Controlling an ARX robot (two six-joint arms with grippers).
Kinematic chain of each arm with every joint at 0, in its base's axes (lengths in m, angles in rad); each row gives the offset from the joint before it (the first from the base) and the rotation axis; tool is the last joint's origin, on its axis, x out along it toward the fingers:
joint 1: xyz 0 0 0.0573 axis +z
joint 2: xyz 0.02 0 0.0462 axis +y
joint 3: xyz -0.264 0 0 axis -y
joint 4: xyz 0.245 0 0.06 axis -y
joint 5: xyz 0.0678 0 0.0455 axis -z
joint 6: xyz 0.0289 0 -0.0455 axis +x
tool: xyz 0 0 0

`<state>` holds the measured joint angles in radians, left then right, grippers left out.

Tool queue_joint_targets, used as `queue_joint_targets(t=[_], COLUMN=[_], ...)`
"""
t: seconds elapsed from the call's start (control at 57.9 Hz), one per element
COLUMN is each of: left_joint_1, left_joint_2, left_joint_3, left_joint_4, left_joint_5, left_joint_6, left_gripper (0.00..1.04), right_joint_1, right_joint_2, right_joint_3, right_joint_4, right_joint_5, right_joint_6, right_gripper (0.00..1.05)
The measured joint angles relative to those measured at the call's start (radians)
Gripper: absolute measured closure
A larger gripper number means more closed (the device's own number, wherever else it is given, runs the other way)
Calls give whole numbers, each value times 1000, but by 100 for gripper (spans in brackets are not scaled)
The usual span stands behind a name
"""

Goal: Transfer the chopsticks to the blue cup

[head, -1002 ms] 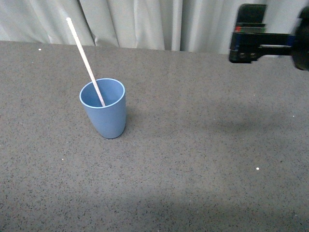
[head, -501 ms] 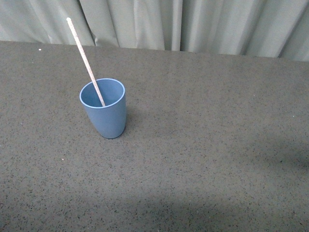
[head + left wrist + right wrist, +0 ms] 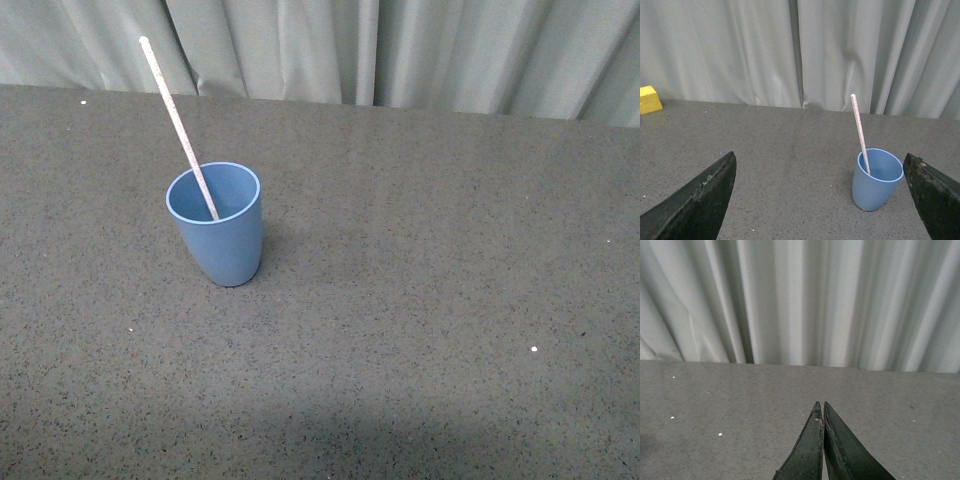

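Note:
The blue cup [image 3: 217, 224] stands upright on the grey table, left of centre in the front view. The chopstick [image 3: 176, 121], a thin pale stick, rests inside it and leans up toward the back left. Both show in the left wrist view: the cup [image 3: 876, 180] and the chopstick [image 3: 859, 132]. My left gripper [image 3: 821, 165] is open and empty, its fingers wide apart, the cup some way ahead of it. My right gripper [image 3: 821, 404] is shut and empty over bare table. Neither gripper shows in the front view.
A grey speckled table [image 3: 420, 300] runs back to a pale curtain [image 3: 400, 50]. A small yellow block [image 3: 649, 99] sits near the table's far edge in the left wrist view.
The right gripper, seen at the upper right a second ago, has left the front view. The cup and chopstick have not moved.

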<state>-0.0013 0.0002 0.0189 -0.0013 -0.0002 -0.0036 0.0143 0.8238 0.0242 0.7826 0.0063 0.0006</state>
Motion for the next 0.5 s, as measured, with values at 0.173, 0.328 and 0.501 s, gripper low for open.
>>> queue_joint_targets(t=[0.173,0.328,0.501], left_joint_1=[0,0,0], left_joint_2=[0,0,0], left_joint_3=[0,0,0], left_joint_4=[0,0,0], left_joint_5=[0,0,0], left_joint_6=[0,0,0], left_gripper=[7,7,7], right_joint_1=[-12,-12,-12], right_joint_2=[-182,-301,-391], right_joint_3=[-17,-19,-20], right_joint_4=[-158,-266,-351], right_joint_5=[-5,-5,-5], right_joint_6=[0,0,0], right_gripper=[104,104,104])
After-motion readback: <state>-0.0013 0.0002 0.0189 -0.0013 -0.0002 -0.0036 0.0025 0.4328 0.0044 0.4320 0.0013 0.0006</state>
